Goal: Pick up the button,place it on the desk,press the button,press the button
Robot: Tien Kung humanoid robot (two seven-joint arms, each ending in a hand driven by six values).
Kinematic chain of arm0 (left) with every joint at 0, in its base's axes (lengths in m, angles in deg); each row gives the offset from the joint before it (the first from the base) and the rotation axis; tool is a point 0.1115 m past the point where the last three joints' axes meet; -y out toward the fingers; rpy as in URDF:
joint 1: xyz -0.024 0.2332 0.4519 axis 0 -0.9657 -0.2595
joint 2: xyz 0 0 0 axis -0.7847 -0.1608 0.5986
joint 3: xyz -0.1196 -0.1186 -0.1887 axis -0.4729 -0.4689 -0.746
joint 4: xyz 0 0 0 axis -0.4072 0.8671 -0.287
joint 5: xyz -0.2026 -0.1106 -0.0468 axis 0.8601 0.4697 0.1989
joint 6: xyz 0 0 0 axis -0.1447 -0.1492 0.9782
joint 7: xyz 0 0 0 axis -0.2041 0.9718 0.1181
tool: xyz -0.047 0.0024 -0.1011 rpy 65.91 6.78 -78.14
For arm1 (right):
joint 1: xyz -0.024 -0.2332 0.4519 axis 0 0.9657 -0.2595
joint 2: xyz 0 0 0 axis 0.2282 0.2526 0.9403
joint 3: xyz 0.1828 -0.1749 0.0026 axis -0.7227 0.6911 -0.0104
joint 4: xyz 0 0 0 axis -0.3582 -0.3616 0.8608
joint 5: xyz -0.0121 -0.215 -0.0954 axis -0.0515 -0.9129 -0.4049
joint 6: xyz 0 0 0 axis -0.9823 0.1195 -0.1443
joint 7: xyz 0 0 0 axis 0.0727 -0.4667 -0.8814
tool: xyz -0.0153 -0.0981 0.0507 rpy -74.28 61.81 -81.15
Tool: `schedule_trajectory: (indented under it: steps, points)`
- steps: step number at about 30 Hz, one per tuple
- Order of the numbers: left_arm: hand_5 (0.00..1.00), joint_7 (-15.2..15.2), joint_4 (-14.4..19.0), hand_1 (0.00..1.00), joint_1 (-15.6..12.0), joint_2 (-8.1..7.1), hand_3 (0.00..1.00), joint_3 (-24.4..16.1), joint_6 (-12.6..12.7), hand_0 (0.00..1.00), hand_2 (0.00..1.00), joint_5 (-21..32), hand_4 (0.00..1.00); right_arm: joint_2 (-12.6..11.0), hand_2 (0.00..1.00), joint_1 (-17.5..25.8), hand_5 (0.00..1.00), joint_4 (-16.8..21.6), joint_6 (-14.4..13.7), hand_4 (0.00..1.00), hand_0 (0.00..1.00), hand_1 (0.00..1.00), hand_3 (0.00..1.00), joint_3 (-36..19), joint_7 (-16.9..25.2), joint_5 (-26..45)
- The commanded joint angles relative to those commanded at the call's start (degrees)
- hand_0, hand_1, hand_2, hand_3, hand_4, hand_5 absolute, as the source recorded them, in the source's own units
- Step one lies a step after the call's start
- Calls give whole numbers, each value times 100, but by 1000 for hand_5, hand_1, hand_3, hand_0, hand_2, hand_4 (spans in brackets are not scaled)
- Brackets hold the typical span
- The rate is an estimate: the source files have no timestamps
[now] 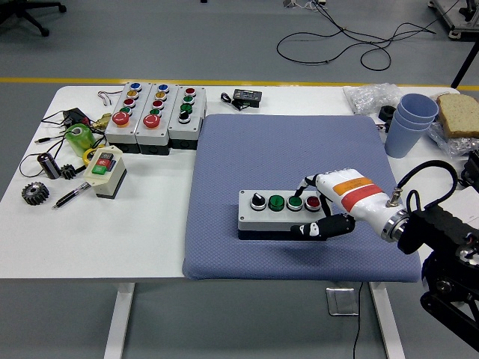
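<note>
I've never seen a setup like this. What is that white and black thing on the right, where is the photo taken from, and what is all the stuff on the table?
The photo comes from a camera on the robot's head, looking down over a white table. The white and black thing is the robot's right hand, reaching in from the right. Its fingers wrap around the right end of a grey button box lying on a blue mat; a fingertip sits at the green button next to the red one. The left hand is out of sight. At far left stand three more button boxes, a small switch box, gears and cables. At far right are stacked blue cups.
</note>
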Motion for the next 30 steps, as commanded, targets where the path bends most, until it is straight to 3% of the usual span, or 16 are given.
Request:
schedule_trajectory:
  steps: [4, 5, 7, 10, 11, 16, 17, 20, 30]
  points:
    - [692, -1, 0, 636, 7, 0, 546, -23, 0, 595, 670, -32, 346, 56, 265, 104, 476, -3, -822, 888, 155, 2, 653, -178, 176, 833]
    - [693, 0, 0, 635, 8, 0, 545, -33, 2, 595, 669, -39, 346, 68, 407, 145, 275, -17, -1015, 731, 310, 190, 646, -232, 289, 1056]
    - [693, -2, 0, 635, 8, 0, 545, -53, 5, 595, 669, -56, 346, 78, 407, 204, 275, -61, -1258, 731, 310, 190, 646, -284, 491, 1540]
    - [693, 0, 0, 635, 10, 0, 545, -57, 6, 595, 669, -65, 346, 84, 407, 265, 275, -112, -1369, 731, 310, 190, 646, -309, 602, 2285]
    - [693, 2, 0, 635, 9, 0, 545, -59, 9, 595, 670, -63, 346, 95, 585, 318, 246, -158, -1413, 711, 505, 488, 644, -320, 643, 2505]
    - [693, 2, 0, 635, 6, 0, 545, -82, 11, 595, 670, -88, 346, 148, 585, 523, 246, -200, -1603, 711, 505, 488, 644, -336, 930, 3732]
    - [696, 2, 0, 634, 5, 0, 545, -83, 12, 594, 670, -87, 348, 154, 634, 540, 250, -196, -1625, 716, 599, 575, 644, -336, 968, 3955]
    - [696, 0, 0, 634, 8, 0, 545, -72, 0, 594, 670, -91, 348, 214, 634, 605, 250, -156, -1735, 716, 599, 575, 644, -371, 1233, 4700]
    - [694, -1, 0, 634, 13, 0, 545, -61, -3, 594, 669, -78, 347, 297, 669, 743, 257, -223, -1631, 728, 667, 625, 655, -618, 1665, 7097]
